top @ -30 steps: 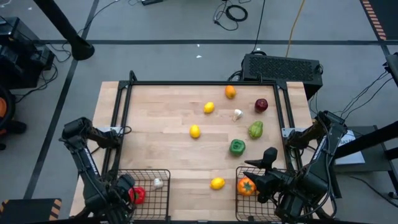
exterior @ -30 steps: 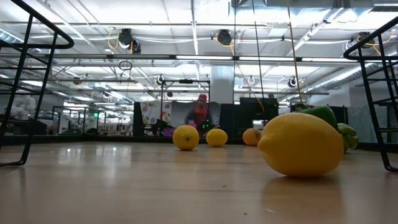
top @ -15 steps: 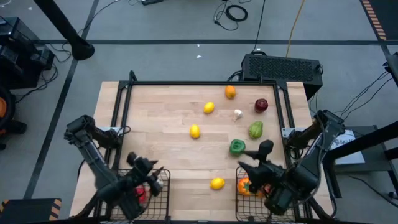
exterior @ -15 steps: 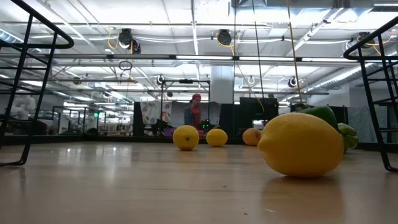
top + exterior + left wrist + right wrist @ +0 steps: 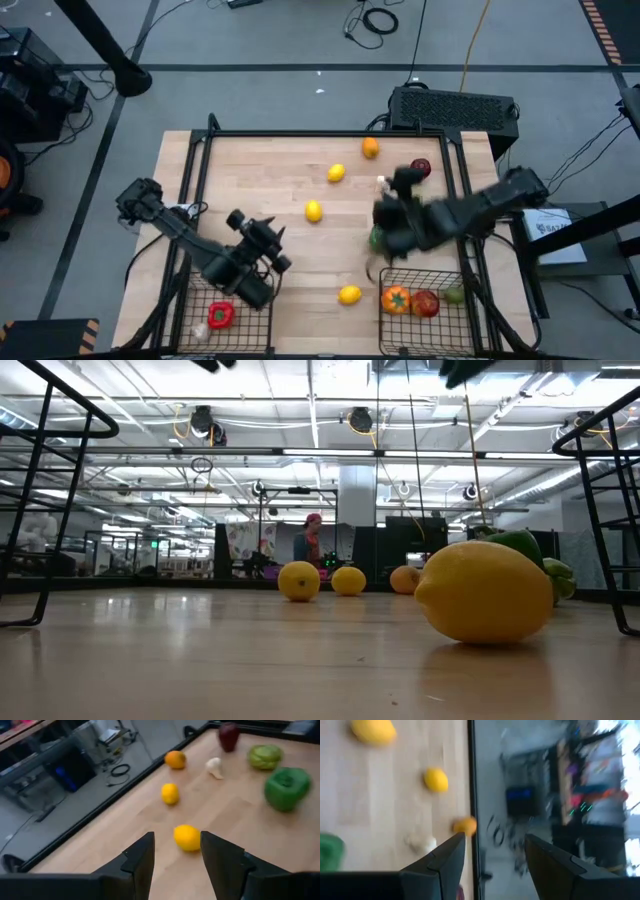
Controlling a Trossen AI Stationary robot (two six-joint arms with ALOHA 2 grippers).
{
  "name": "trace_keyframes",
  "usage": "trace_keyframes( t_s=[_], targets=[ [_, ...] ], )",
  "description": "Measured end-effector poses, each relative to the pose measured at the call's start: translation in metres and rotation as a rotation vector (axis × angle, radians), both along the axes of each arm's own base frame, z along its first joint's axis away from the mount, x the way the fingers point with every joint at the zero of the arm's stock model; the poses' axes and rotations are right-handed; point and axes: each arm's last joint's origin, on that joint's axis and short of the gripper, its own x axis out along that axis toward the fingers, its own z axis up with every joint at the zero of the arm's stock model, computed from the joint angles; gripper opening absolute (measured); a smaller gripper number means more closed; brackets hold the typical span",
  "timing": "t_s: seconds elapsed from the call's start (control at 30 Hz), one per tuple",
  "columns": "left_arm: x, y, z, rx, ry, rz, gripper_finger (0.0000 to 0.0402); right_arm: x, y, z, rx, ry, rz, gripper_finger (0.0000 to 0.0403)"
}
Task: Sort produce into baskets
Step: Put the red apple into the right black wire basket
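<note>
- Writing: none readable on the produce, baskets or arms.
- Table [image 5: 260, 190]: pale wood, black frame around it.
- Baskets, two, black wire mesh, both at the table's near edge: left basket [image 5: 255, 320] and right basket [image 5: 440, 322].
- Left basket holds one red pepper [image 5: 220, 315] and a pale piece beside it, too small to name.
- Right basket holds three pieces: an orange tomato [image 5: 396, 299], a red apple [image 5: 426, 303] and a greenish piece [image 5: 455, 295] at the rim.
- Lemons, three, loose on the table: far lemon [image 5: 336, 173], middle lemon [image 5: 313, 210], near lemon [image 5: 349, 294] between the two baskets.
- Orange [image 5: 370, 148], one, by the far frame.
- Dark apple [image 5: 421, 168], one, near the right frame, partly behind the right arm.
- Garlic [image 5: 214, 766], one, beside the dark apple.
- Green peppers, two: pale pepper [image 5: 265, 756] and dark pepper [image 5: 285, 787], close together.
- Left gripper [image 5: 270, 242]: above the table just beyond the left basket, fingers apart, nothing between them; middle lemon lies ahead of it.
- Right gripper [image 5: 392, 205]: over the green peppers, fingers apart, empty.
- A person stands in the room far behind the table.
</note>
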Motion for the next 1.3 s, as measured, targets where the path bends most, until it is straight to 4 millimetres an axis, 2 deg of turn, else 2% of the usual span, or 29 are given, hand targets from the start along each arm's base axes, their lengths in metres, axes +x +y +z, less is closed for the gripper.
trace_keyframes(
  t_s=[0.1, 0.2, 0.4, 0.53, 0.73, 0.93, 1.1, 1.3],
  targets=[
    [0.007, 0.014, 0.0, 0.012, 0.017, 0.041, 0.0166, -0.002, -0.035, 0.008, 0.09, 0.053, -0.071, 0.0196],
    [0.012, 0.022, 0.0, 0.044, 0.071, 0.033, 0.0166, -0.008, -0.068, 0.019, 0.124, 0.005, -0.157, 0.0196],
    [0.025, 0.027, 0.0, 0.091, 0.197, -0.085, 0.0166, -0.018, -0.13, 0.026, 0.24, -0.038, -0.334, 0.0196],
    [0.035, 0.021, 0.0, 0.077, 0.251, -0.223, 0.0166, -0.021, -0.173, 0.016, 0.433, -0.004, -0.354, 0.0186],
    [0.043, 0.01, 0.002, 0.036, 0.257, -0.365, 0.0166, -0.033, -0.224, -0.018, 0.492, 0.096, -0.305, 0.0159],
    [0.04, -0.002, 0.002, 0.014, 0.266, -0.436, 0.0166, -0.055, -0.243, -0.062, 0.545, 0.289, -0.386, 0.0159],
    [0.039, -0.002, 0.002, 0.035, 0.289, -0.452, 0.0166, -0.068, -0.254, -0.092, 0.561, 0.345, -0.403, 0.0166],
    [0.039, -0.002, 0.001, 0.037, 0.295, -0.452, 0.0166, -0.08, -0.257, -0.117, 0.593, 0.418, -0.393, 0.0163]
  ],
)
